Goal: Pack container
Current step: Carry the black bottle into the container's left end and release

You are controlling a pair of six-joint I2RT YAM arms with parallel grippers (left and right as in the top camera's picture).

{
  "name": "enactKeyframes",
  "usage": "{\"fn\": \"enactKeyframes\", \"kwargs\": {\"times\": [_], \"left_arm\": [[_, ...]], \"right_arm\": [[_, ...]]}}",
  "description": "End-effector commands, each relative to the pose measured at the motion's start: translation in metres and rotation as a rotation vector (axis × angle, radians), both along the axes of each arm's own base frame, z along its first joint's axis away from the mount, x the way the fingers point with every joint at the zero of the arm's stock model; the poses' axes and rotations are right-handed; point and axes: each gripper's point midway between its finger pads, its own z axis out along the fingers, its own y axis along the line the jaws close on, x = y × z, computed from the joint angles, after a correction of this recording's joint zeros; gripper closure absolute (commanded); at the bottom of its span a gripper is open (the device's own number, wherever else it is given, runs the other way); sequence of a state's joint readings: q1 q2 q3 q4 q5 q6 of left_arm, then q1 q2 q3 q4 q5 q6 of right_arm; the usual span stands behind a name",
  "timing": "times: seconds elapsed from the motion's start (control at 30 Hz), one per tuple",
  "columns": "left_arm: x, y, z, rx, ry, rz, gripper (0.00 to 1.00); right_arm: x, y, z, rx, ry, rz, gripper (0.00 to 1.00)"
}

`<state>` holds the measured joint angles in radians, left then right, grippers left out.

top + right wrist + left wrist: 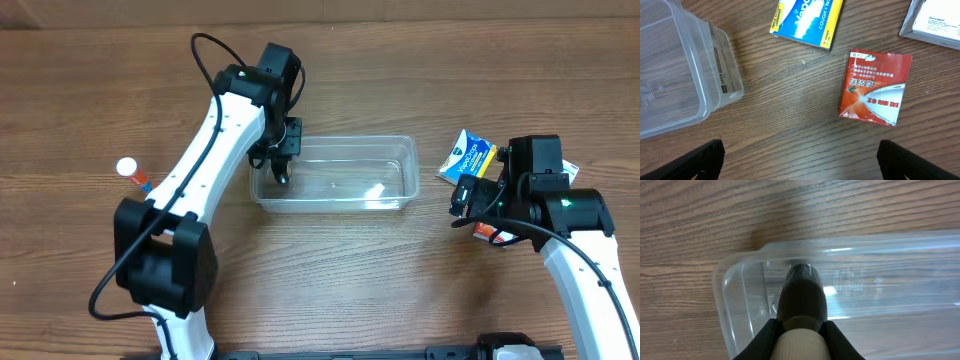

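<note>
Overhead: container (350, 141) mid-tabletop (330, 280), left jaws down at its left end, right jaws hovering near its right end. Left wrist: clenched on a dark bottle (802, 297), pale cap nearest the camera, over the container's rounded corner. Right wrist: spread wide, empty, above a red packet (874, 87); blue box (807, 20) beyond.

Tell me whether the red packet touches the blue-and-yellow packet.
Apart. The right wrist view shows a strip of table between the red packet and the blue-and-yellow packet.
</note>
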<state>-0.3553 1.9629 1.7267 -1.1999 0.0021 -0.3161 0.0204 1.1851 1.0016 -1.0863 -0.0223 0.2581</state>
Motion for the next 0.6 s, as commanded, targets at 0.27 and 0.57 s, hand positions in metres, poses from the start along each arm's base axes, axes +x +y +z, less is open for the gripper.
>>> {"fn": "enactKeyframes", "kwargs": {"times": [0.27, 0.57], "left_arm": [[0.018, 0.021, -0.042, 0.051, 0.048, 0.076, 0.90], [0.013, 0.021, -0.024, 0.037, 0.030, 0.070, 0.58]], "right_arm": [[0.007, -0.001, 0.012, 0.000, -0.040, -0.006, 0.00], [0.008, -0.001, 0.013, 0.000, -0.043, -0.006, 0.00]]}}
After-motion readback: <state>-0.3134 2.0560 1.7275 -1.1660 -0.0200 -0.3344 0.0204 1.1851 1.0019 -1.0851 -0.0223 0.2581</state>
